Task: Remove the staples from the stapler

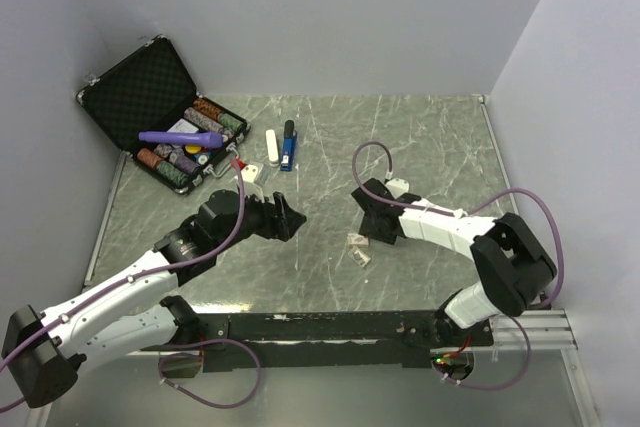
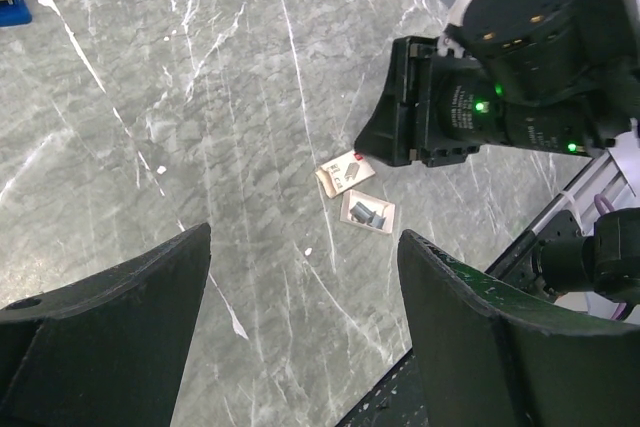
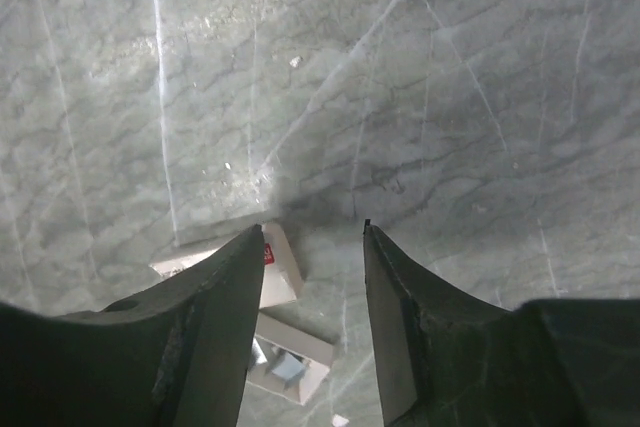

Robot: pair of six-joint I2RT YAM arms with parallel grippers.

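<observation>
Both arms stretch low over the grey marbled table (image 1: pixel 430 137), left tool (image 1: pixel 287 217) spread wide and right tool (image 1: pixel 366 209) about half open. One narrow blue, black-topped stapler (image 1: pixel 288 145) lies farther back. Two small cardboard boxes (image 1: pixel 355 240) sit by the right tool.

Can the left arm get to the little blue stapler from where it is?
Probably yes. The stapler lies just beyond the left gripper, whose jaws are open, with only bare table between them. A white bar sits close beside it.
</observation>
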